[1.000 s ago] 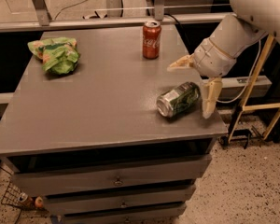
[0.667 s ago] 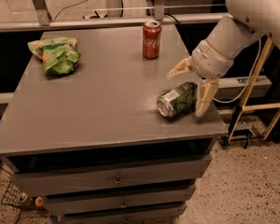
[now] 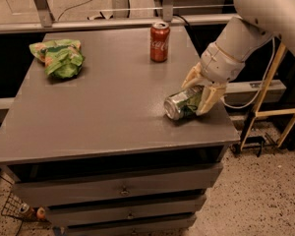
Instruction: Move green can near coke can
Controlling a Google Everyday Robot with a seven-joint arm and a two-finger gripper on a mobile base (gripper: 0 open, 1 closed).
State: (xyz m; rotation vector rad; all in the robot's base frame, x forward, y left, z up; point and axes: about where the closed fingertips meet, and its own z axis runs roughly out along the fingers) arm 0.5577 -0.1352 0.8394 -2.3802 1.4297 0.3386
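Closes claw (image 3: 192, 99) on the lying green can (image 3: 179, 105), 4 o'clock on counter (image 3: 103, 112), to grasp it.

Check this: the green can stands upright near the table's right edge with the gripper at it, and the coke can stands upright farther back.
One error: the camera view shows the green can lying on its side, not upright. It is near the table's right edge with the gripper at it, and the coke can stands upright farther back.
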